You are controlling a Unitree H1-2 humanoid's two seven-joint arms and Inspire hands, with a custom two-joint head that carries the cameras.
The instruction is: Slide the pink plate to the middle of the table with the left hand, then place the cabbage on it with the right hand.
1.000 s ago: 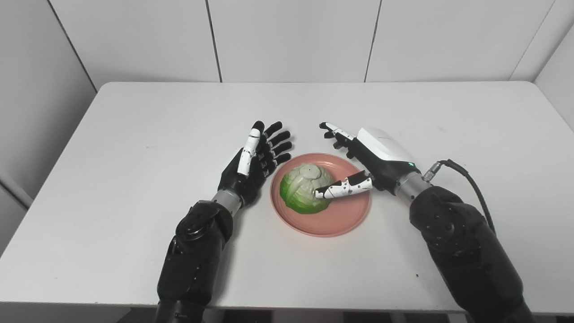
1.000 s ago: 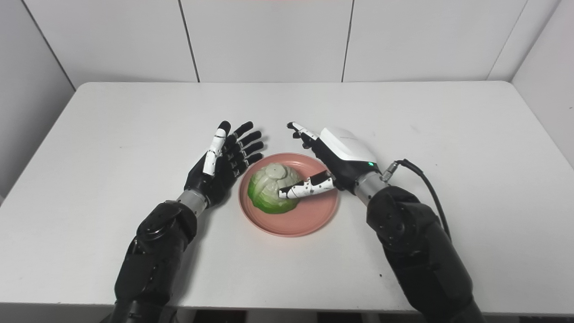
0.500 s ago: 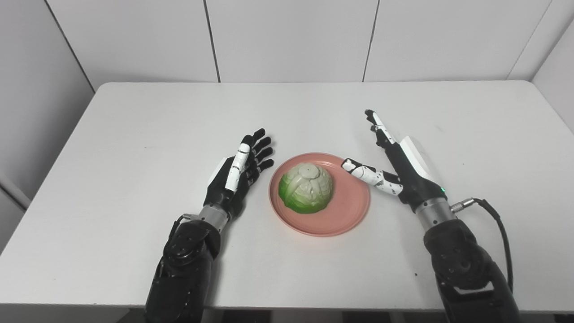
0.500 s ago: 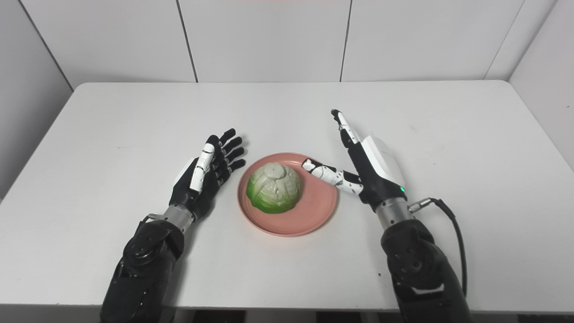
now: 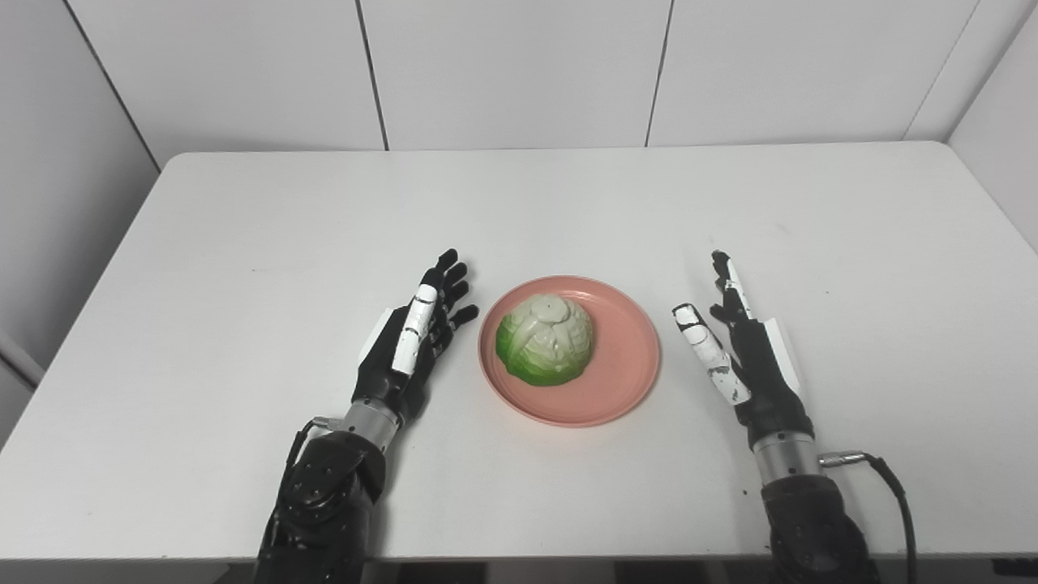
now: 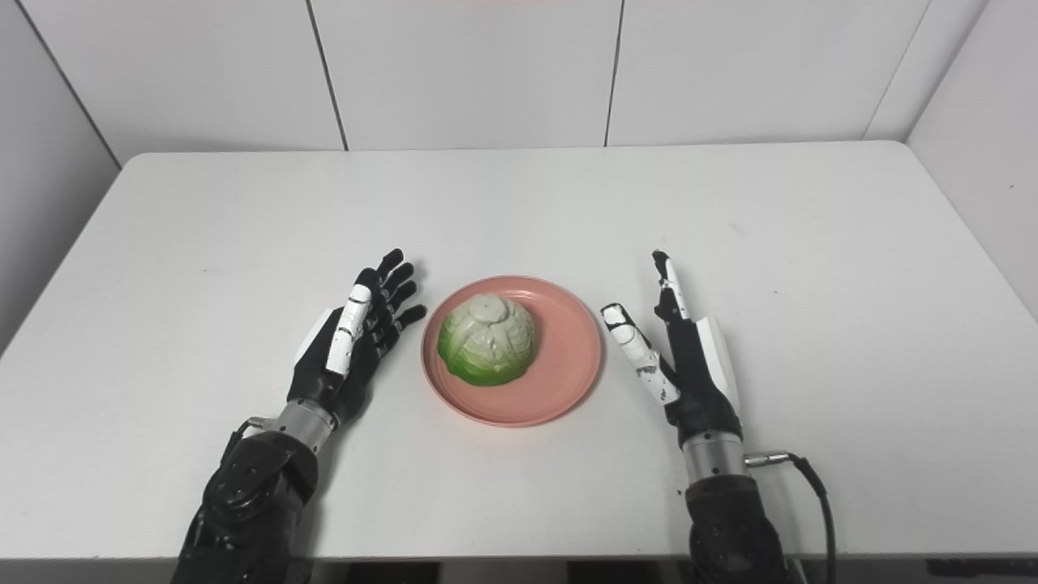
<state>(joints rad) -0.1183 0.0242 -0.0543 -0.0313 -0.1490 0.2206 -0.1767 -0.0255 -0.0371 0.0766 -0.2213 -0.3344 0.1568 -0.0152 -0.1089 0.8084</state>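
Between the two robot hands sits the pink plate (image 5: 616,389), pretty much mid-desk (image 5: 243,243), with the half cabbage (image 5: 544,339) on its left part, cut side down. Left robot hand (image 5: 409,341) is just off the plate's left rim, palm turned inward, fingers spread and holding nothing. Right robot hand (image 5: 742,357) stands edge-up near the right rim, not touching it, fingers apart and empty too.
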